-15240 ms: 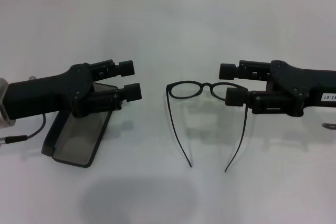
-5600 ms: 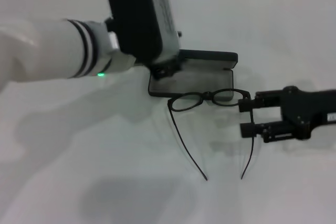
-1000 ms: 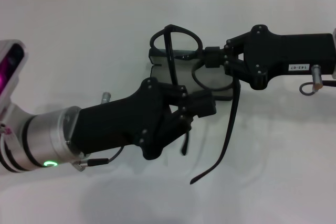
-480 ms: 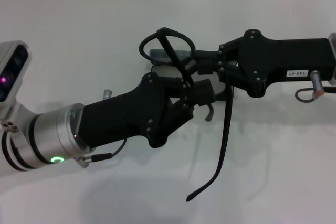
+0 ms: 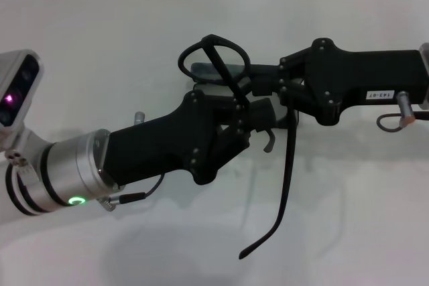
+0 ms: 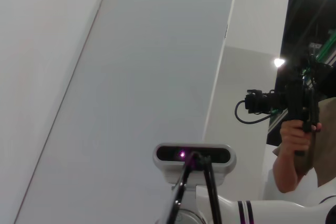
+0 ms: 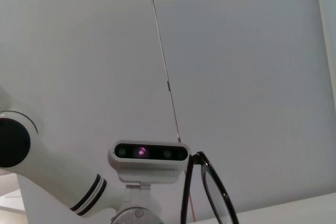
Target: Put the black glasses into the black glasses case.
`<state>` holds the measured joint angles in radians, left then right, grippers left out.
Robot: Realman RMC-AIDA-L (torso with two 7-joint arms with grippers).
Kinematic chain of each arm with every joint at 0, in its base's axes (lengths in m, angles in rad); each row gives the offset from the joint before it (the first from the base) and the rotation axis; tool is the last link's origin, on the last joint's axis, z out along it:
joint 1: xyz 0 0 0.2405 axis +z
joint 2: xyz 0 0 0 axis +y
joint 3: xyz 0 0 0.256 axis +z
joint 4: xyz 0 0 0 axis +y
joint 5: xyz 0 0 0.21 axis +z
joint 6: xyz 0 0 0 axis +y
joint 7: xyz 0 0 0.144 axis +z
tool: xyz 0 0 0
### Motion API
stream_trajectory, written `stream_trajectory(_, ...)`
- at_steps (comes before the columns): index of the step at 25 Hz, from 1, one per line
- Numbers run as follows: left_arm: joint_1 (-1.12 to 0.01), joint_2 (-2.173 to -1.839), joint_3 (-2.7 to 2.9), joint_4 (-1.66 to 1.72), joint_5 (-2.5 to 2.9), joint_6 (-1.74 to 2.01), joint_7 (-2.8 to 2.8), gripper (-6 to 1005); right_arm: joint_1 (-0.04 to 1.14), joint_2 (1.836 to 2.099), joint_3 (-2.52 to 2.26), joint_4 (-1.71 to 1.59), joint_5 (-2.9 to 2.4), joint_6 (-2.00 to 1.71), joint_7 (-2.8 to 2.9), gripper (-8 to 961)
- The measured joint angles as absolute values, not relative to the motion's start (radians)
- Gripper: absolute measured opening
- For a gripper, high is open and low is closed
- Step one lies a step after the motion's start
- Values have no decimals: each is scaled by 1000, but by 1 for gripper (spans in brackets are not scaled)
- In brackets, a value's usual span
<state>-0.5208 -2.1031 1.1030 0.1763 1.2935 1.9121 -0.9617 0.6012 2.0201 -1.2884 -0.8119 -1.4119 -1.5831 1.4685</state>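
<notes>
The black glasses (image 5: 290, 159) are held in the air over the table's middle, tilted, one lens ring up and one temple arm hanging down. My right gripper (image 5: 258, 82), reaching in from the right, is shut on their front. My left gripper (image 5: 258, 117), reaching in from the lower left, is closed around the other temple arm just below the right gripper. The black glasses case (image 5: 201, 70) lies under both grippers; only an edge strip shows. Thin black frame pieces show in the left wrist view (image 6: 197, 158) and the right wrist view (image 7: 198, 157).
The white table (image 5: 348, 232) stretches all around, with a wall line at the back. In the left wrist view a person (image 6: 296, 129) holding a camera stands off to one side. Both wrist views look at the other arm's wrist camera (image 7: 151, 153).
Over the last second the glasses and both my grippers barely moved. Much earlier, glasses and open case lay flat on the table.
</notes>
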Motion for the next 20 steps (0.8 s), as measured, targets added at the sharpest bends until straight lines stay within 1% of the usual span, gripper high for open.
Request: stream_trajectory(20, -520, -2103, 1105, 176, 1271, 1900, -962, 42, 600, 2022, -1288, -811, -1409, -1613, 1458, 64)
